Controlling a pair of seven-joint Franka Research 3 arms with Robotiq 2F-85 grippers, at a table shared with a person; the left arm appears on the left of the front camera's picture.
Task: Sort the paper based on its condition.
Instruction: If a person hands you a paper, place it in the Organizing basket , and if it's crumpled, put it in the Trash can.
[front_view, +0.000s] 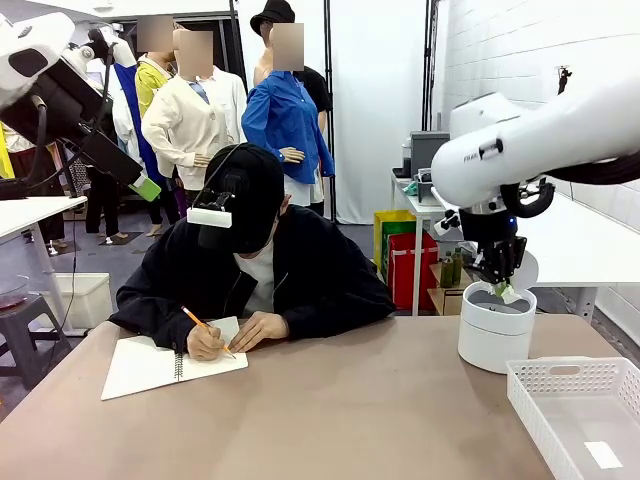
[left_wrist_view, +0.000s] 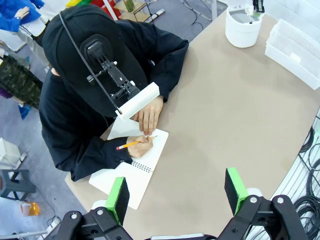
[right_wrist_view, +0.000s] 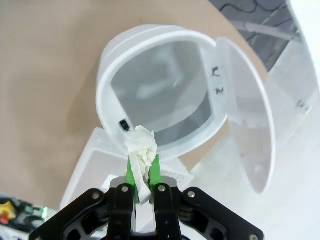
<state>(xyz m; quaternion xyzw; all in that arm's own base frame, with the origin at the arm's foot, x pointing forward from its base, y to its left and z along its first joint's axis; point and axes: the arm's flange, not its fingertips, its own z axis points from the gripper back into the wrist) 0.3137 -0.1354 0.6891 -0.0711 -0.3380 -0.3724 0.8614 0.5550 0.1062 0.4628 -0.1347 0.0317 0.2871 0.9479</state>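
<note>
Over the open round white bin (right_wrist_view: 107, 65) at the right side of the tabletop (front_view: 380, 400), right gripper (right_wrist_view: 143, 165) hangs with fingers pinched narrow on a crumpled paper wad (right_wrist_view: 141, 142). The wad sits just above the bin's rim, lid (right_wrist_view: 250, 115) flipped back. Up high, left gripper (left_wrist_view: 177, 192) has fingers spread wide, nothing between them. Person's hand (front_view: 205, 343) holds a pencil (front_view: 195, 320) on a spiral notebook (front_view: 150, 365). White slotted tray (front_view: 570, 410) sits just beside the bin.

White paper wad (right_wrist_view: 141, 147), white bin (front_view: 495, 342), tan table (front_view: 350, 400), green pads (right_wrist_view: 129, 171), white tray (front_view: 545, 415), seemingly latticed.
</note>
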